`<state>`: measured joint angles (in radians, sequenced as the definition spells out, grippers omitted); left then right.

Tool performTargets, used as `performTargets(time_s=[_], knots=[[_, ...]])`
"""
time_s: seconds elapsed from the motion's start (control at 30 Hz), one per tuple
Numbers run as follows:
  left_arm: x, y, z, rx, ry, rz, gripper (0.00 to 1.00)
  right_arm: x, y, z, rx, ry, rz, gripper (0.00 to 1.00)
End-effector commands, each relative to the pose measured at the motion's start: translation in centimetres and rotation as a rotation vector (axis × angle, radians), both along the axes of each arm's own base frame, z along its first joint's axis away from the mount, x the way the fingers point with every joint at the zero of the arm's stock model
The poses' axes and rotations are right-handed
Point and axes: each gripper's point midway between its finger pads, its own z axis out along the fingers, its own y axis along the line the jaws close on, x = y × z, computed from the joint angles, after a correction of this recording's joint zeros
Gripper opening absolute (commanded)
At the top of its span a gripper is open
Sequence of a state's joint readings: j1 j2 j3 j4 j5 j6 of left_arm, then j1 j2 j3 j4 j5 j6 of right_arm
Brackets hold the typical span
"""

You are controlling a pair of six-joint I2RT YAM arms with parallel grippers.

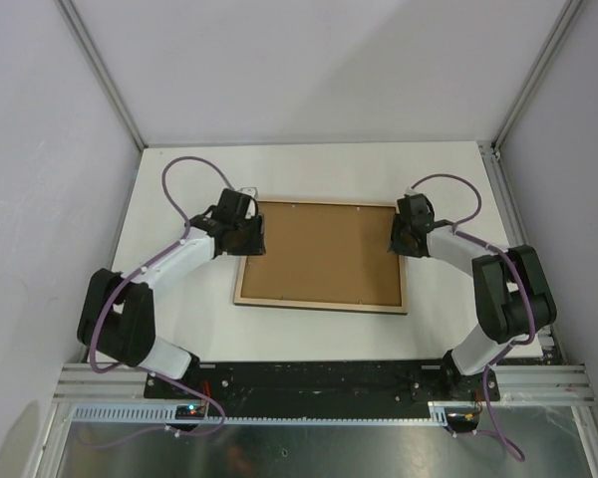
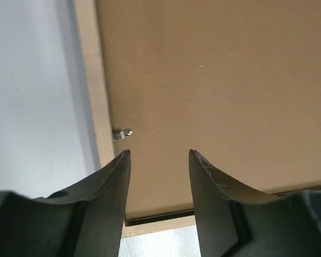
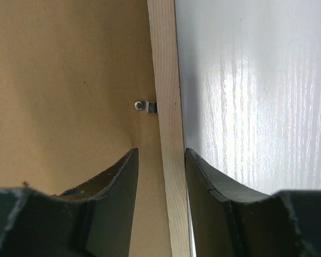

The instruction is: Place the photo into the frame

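The frame (image 1: 319, 305) lies face down in the middle of the table, pale wood reverse up, with the brown backing board (image 1: 324, 254) inside it. The photo is hidden. My left gripper (image 1: 249, 237) is open at the frame's left edge; in the left wrist view (image 2: 159, 152) its jaws hover over the backing board (image 2: 219, 80) beside the wood rim (image 2: 90, 80) and a metal tab (image 2: 122, 133). My right gripper (image 1: 401, 239) is open at the frame's right edge; in the right wrist view (image 3: 160, 151) its jaws straddle the wood rim (image 3: 165, 69) below a tab (image 3: 144, 106).
The white table (image 1: 309, 169) is enclosed by grey walls at the left, back and right. A dark gap (image 2: 150, 217) shows between the backing board and the rim at the corner near my left gripper. Bare table (image 3: 257, 96) lies right of the frame.
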<state>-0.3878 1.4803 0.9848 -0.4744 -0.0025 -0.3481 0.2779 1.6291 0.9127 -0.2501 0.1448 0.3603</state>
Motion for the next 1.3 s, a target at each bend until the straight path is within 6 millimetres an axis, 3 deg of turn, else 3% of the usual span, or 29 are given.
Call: performTargets(time_s=[0.0,0.17,0.37,0.6,0.73,0.83,0.97,1.27], knots=[[0.5,-2.7,3.9,0.02,-0.14,-0.096,0.54,-1.5,-0.8,0.4,-0.055,0.008,-0.015,0.43],[-0.5,-5.6,5.0,0.052,-0.201,-0.18,0.56,-2.2,-1.2,0.1,-0.064,0.021,-0.024,0.4],[-2.2,-9.0,5.7,0.069,-0.272,-0.294,0.58,-2.5,-1.9,-0.2,-0.065,0.032,-0.041,0.29],[-5.7,-13.9,6.9,0.058,-0.424,-0.487,0.69,-2.8,-2.0,-0.6,-0.063,0.049,-0.029,0.25],[-8.3,-17.0,7.0,0.105,-0.544,-0.618,0.78,-2.7,-2.2,-0.4,-0.049,0.049,-0.033,0.11],[-10.6,-19.0,6.3,0.157,-0.637,-0.736,0.81,-2.6,-2.3,0.3,-0.039,0.038,-0.042,0.02],[-13.3,-20.9,5.7,0.16,-0.758,-0.866,0.83,-2.3,-2.4,1.7,-0.032,0.017,-0.057,0.0],[-17.3,-22.6,4.2,0.179,-0.959,-1.104,0.87,-2.0,-2.4,5.8,-0.013,-0.036,-0.072,0.0]])
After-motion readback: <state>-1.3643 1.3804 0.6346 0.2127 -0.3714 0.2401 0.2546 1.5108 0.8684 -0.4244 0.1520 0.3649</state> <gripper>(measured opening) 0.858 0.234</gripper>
